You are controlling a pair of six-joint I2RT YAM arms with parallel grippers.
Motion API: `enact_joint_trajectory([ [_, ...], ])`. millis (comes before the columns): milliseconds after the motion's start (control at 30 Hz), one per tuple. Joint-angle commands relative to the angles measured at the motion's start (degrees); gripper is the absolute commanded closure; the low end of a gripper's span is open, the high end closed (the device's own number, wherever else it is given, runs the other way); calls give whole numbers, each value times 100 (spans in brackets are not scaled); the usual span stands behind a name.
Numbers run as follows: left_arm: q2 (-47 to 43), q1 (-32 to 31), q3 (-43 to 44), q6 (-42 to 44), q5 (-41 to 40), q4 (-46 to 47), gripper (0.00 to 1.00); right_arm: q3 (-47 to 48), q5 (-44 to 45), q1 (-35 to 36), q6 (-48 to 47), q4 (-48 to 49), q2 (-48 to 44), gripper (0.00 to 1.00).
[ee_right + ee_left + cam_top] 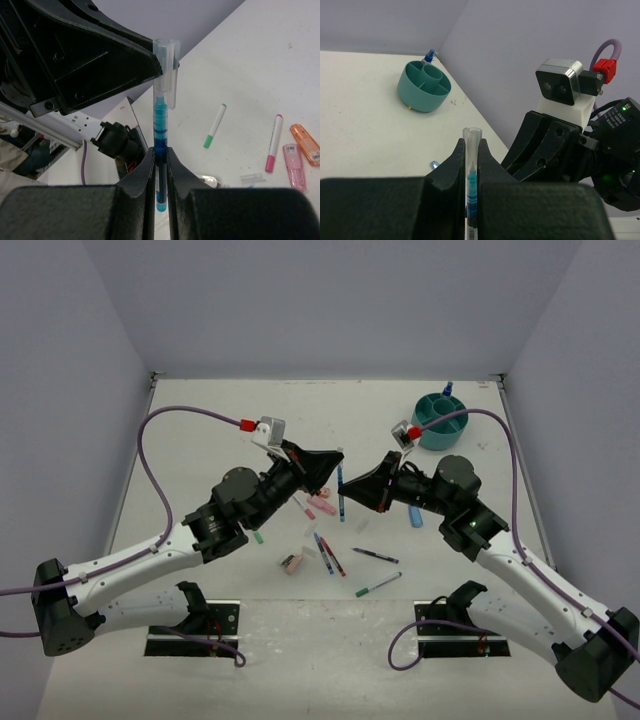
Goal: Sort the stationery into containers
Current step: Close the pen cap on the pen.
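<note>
A blue pen is held above the table between both grippers. My right gripper is shut on its dark barrel. My left gripper is shut on a clear cap, which sits partly over the pen's tip. In the right wrist view the cap tops the pen, with the left gripper beside it. In the top view the left gripper and right gripper meet mid-table. The teal organizer stands at the far right, also in the left wrist view.
A blue-capped bottle stands behind the organizer. On the table lie pink highlighters, a light-blue highlighter, a pink eraser, red and blue pens, a black pen and a green pen. An orange highlighter lies below.
</note>
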Motion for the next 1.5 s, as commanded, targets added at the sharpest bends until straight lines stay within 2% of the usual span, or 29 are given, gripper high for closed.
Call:
enact_joint_trajectory([
  [0,-39,-12,-110,-61,71,210,100,413,277,14,81,162,-9,100],
  [400,-115,-12,-215,-105,56,331,100,664,368,14,285,267,84,100],
  [633,-104,-16,-203,-105,108,285,100,883,211,14,-118,414,74,100],
  [667,-111,-14,-210,-100,110,281,98,886,202,14,-193,457,70,100],
  [867,-217,-12,-193,20,97,244,73,918,78,14,-440,298,114,100],
  [1067,-287,-12,-128,147,68,213,71,1000,-34,19,-503,162,128,100],
  [1133,-292,-12,-128,175,149,236,72,1062,-82,14,-525,137,123,100],
  [1233,-264,-12,-128,221,246,292,81,1126,-135,14,-543,92,149,100],
  [1367,-199,-12,-128,254,509,390,86,1150,-102,14,-553,93,149,100],
  [1467,-156,-12,-132,291,640,425,96,1205,-119,14,-561,88,162,100],
])
